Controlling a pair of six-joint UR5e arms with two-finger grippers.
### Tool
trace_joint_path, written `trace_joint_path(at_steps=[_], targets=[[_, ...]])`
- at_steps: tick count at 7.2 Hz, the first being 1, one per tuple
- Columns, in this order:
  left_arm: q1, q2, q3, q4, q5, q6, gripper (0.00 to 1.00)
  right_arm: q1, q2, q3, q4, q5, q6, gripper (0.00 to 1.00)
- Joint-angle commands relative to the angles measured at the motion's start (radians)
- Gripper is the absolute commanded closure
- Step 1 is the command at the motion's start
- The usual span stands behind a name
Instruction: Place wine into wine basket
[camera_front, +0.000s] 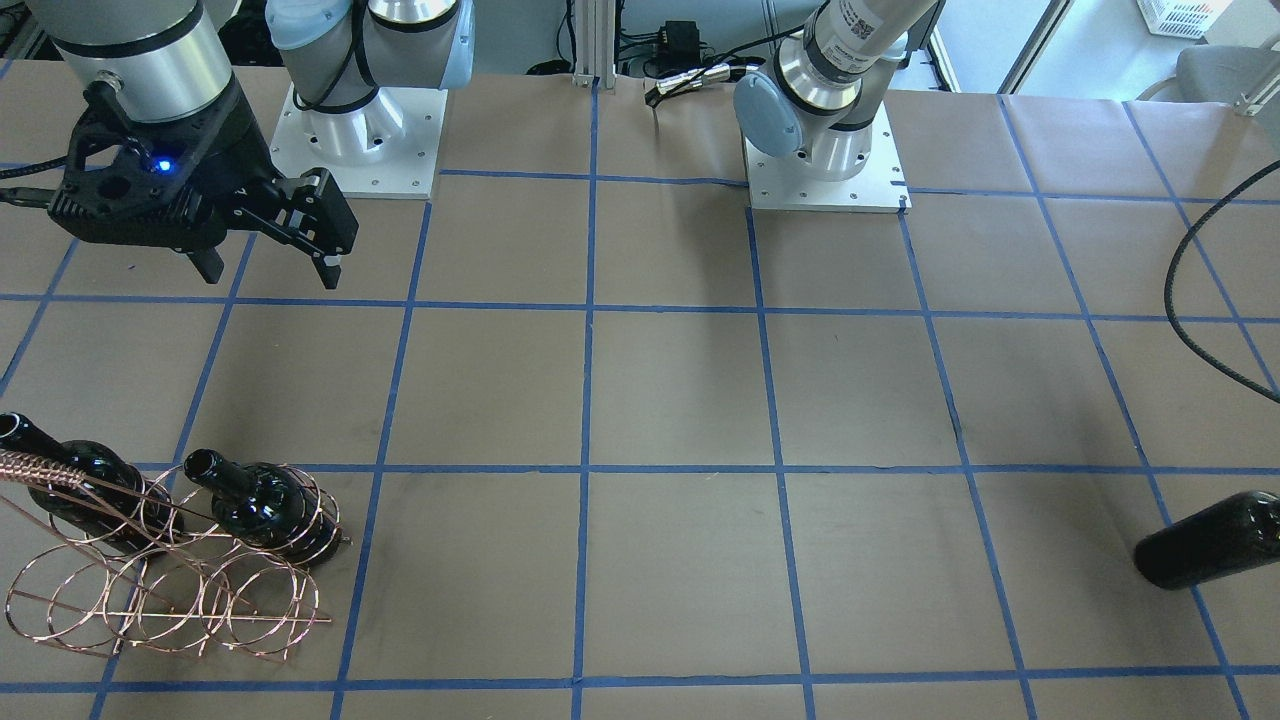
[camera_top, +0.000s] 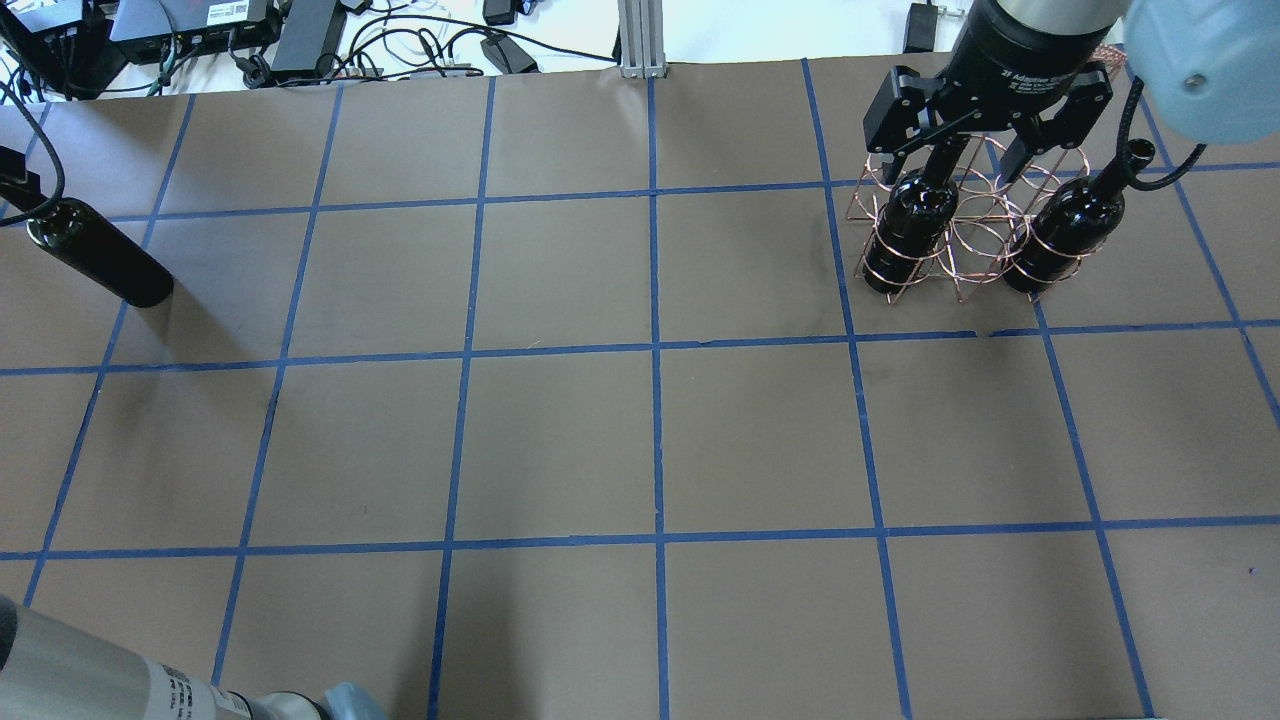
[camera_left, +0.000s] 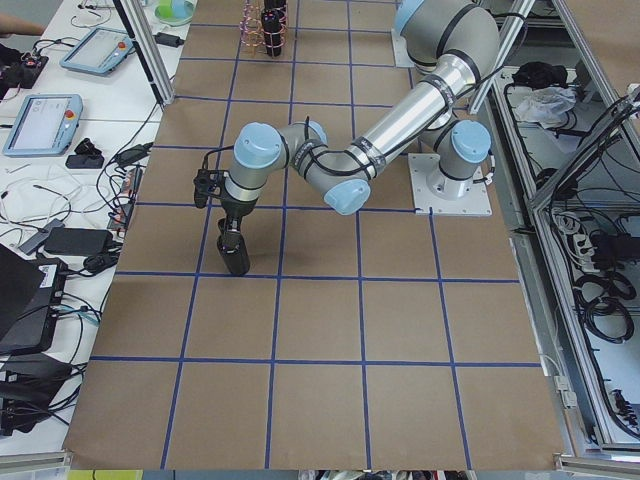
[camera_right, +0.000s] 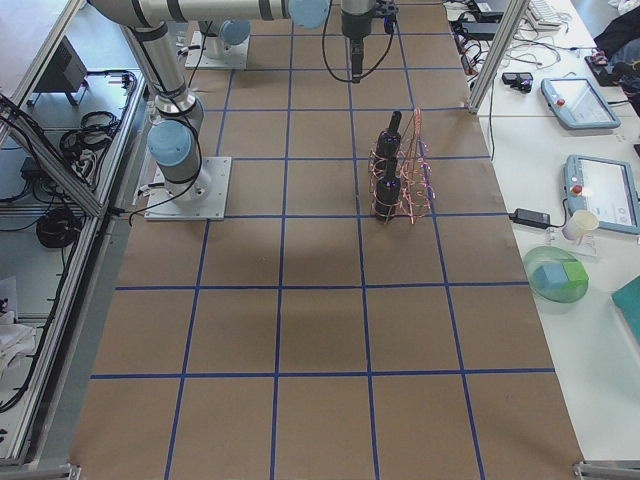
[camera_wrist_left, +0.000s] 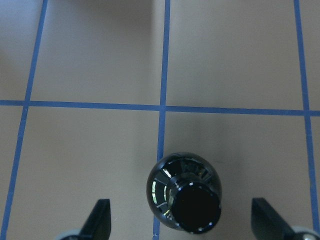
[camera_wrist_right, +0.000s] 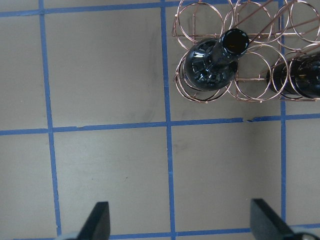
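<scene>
The copper wire wine basket stands at the table's far right; it also shows in the front view and the right wrist view. Two dark bottles stand in its loops. My right gripper hangs open and empty above the basket. A third dark wine bottle stands upright on the table at the far left. My left gripper is open, its fingers wide apart either side of the bottle's mouth, not touching it.
A black cable arcs over the table edge near the third bottle. The arm bases stand at the robot's side. Side tables with tablets and a green bowl lie beyond the basket.
</scene>
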Motion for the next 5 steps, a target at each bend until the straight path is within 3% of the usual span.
trace_joint_path(at_steps=[1, 4, 5], targets=[[0.001, -0.03, 0.0, 0.044, -0.016, 0.001, 0.0, 0.002, 0.0, 0.0, 0.0, 0.0, 0.001, 0.0], [-0.001, -0.035, 0.0, 0.047, -0.03, -0.002, 0.05, 0.0, 0.0, 0.0, 0.002, 0.0, 0.001, 0.0], [-0.002, -0.035, 0.002, 0.047, -0.03, 0.001, 0.21, 0.0, 0.0, 0.0, 0.003, 0.0, 0.001, 0.0]])
